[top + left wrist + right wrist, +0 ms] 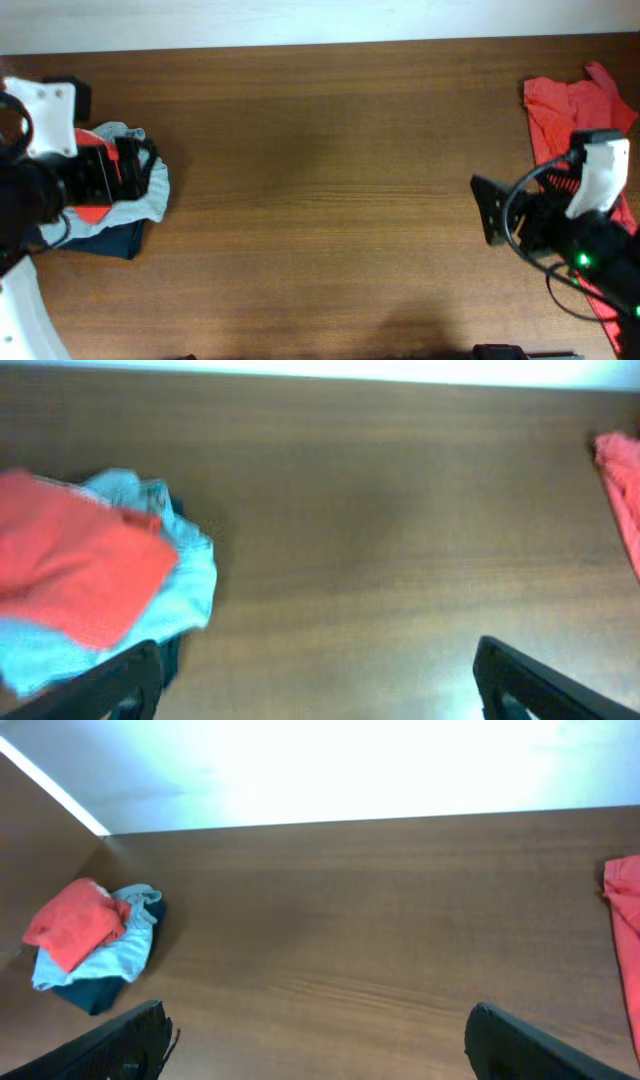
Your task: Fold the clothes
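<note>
Loose orange-red shirt [560,105] lies crumpled at far R edge of desk [320,150], partly under R arm [600,180]. Well apart, at the L edge, is a small stack: red piece [75,560] on top, light-blue piece [190,575] under it, dark navy piece [115,240] at bottom. L arm [40,120] sits over the stack. L jaws apart, gripping nothing. R jaws apart too, empty, over bare wood just L of the shirt.
</note>
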Robot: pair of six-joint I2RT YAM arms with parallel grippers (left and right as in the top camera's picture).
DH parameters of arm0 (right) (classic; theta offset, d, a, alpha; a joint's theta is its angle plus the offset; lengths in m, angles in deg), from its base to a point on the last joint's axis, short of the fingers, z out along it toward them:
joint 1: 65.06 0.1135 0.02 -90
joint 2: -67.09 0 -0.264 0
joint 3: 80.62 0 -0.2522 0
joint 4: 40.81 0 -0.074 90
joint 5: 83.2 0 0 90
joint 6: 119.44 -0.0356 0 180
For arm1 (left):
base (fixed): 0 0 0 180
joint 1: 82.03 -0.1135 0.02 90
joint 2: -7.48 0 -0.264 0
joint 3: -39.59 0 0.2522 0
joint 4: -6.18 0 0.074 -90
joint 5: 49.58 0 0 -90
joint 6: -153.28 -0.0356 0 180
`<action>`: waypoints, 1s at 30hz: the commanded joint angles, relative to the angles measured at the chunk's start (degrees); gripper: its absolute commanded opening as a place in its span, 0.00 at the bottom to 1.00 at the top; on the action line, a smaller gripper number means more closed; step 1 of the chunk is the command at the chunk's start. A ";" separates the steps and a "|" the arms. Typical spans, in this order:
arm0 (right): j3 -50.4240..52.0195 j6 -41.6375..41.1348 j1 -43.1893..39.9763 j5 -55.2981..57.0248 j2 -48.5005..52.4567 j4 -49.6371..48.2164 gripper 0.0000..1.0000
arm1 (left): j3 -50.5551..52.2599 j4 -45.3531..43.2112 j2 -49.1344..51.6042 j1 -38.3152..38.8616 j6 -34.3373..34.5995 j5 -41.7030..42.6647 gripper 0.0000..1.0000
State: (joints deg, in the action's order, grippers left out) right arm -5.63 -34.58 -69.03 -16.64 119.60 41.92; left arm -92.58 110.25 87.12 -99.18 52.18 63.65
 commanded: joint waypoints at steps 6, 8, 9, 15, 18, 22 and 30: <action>-0.07 0.44 0.17 -0.11 -2.05 1.77 0.99 | -0.04 2.10 -0.85 0.92 1.84 -4.04 0.99; -0.07 0.44 0.17 -0.11 -1.97 1.79 0.99 | -0.04 2.16 -0.85 0.92 1.84 -4.04 0.99; -0.07 0.44 0.17 -0.11 -1.97 1.79 0.99 | -0.04 2.16 -0.85 0.92 1.84 -4.04 0.99; -0.04 0.46 0.24 -0.11 -1.90 1.79 0.99 | -0.04 2.16 -0.85 0.92 1.84 -4.04 0.99; 0.20 0.46 0.24 -0.11 -2.62 1.77 0.99 | -0.04 2.16 -0.85 0.92 1.84 -4.04 0.99; 6.05 0.48 0.13 8.63 -9.31 -1.81 0.99 | -0.04 2.16 -0.85 0.92 1.84 -4.02 0.99; 39.65 0.39 0.13 18.86 -33.42 -21.62 0.99 | -0.04 2.16 -0.85 0.92 1.84 -4.04 0.99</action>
State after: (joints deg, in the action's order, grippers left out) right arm 25.65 -34.12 -69.03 -1.62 91.51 21.57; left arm -92.52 112.41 86.66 -98.48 53.34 59.84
